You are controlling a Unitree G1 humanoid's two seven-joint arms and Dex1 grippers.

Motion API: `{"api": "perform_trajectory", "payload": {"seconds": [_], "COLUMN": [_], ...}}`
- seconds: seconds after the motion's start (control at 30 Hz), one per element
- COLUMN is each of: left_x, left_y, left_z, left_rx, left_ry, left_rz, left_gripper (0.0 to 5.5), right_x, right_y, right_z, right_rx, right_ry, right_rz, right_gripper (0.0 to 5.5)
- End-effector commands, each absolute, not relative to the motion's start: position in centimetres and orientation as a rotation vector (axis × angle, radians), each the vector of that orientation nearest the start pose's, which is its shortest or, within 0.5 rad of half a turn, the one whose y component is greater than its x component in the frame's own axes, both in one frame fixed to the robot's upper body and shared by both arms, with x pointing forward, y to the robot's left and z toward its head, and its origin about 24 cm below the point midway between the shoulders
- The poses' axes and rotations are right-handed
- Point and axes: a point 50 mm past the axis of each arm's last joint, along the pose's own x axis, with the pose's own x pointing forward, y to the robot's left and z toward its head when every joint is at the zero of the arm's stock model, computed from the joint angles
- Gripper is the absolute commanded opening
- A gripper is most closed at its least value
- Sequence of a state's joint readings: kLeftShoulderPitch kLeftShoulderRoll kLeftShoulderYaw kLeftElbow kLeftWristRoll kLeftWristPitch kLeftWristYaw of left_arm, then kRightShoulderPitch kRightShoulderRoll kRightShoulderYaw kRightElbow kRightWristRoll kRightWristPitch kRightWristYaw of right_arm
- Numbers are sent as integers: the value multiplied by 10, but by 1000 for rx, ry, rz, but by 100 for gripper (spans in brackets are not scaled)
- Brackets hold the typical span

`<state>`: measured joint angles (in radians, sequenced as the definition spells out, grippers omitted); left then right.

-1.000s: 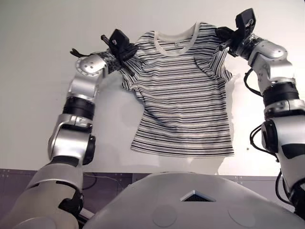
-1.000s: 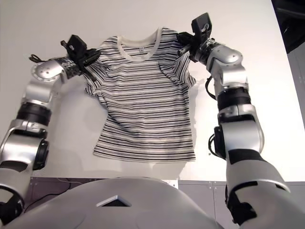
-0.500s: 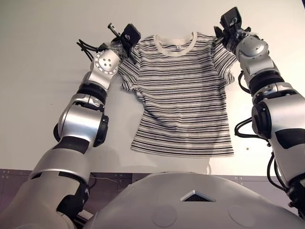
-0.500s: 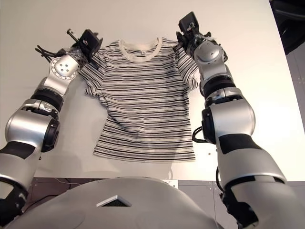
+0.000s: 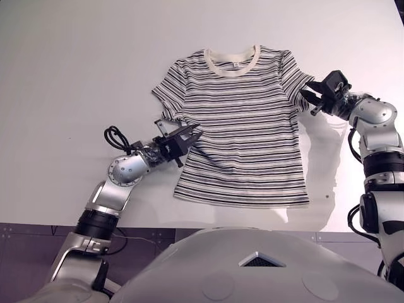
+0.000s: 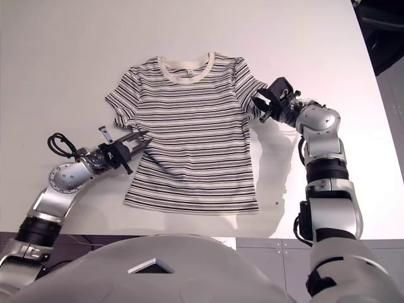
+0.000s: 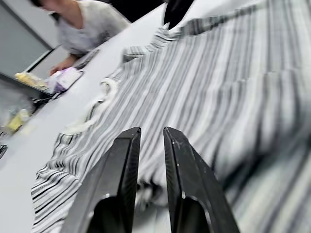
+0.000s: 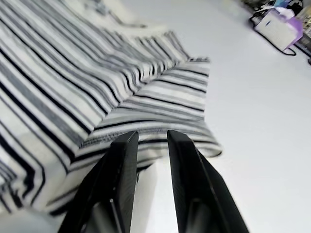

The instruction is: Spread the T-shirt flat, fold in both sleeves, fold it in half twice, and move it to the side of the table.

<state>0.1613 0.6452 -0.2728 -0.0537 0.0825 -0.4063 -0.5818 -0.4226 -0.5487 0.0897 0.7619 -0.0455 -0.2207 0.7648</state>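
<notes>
Left gripper (image 7: 151, 130) jaws a little apart, empty, shirt (image 5: 243, 126) just under them; right gripper (image 8: 152, 132) jaws narrow too, sleeve (image 8: 165, 97) at their tips

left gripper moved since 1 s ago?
Yes. The left gripper came down from beside the T-shirt's collar toward the robot; it is now below the left sleeve, nearer the hem.

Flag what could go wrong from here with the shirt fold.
The left sleeve lies bunched at its lower edge, so folding it in may trap wrinkles. The right gripper sits at the right sleeve hem; a shallow pinch could slip or drag the T-shirt askew.
</notes>
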Motion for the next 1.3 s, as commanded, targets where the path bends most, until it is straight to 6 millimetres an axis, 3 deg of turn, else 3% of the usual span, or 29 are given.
{"api": "perform_trajectory", "payload": {"seconds": [0.03,0.17,0.3,0.4,0.53,0.67,0.77,0.83,0.97,1.1,1.2,1.3], "left_x": [168,134,118,116,111,114,128,140,143,158,184,195], "left_y": [187,187,200,208,198,198,202,203,196,198,216,231], "left_z": [19,0,-10,-2,23,30,32,38,56,72,72,66], "left_rx": [777,823,940,911,761,715,737,707,559,421,368,315], "left_ry": [108,201,292,322,317,343,322,270,187,124,114,129], "left_rz": [-1076,-1244,-1354,-1315,-1337,-1335,-1234,-1166,-1143,-1013,-774,-577], "left_gripper": [85,85,85,85,85,85,85,85,85,85,85,85], "right_x": [290,281,278,278,278,280,281,280,277,249,199,155], "right_y": [-262,-269,-279,-283,-280,-274,-273,-278,-279,-253,-241,-247], "right_z": [12,-3,-5,-1,3,6,13,23,56,89,78,58], "right_rx": [-619,-726,-817,-828,-813,-790,-785,-794,-763,-557,-452,-428], "right_ry": [439,498,511,488,444,402,378,356,252,163,335,558], "right_rz": [676,688,674,657,646,640,637,622,611,766,1004,1158], "right_gripper": [109,109,109,109,109,109,109,109,109,109,109,109]}}
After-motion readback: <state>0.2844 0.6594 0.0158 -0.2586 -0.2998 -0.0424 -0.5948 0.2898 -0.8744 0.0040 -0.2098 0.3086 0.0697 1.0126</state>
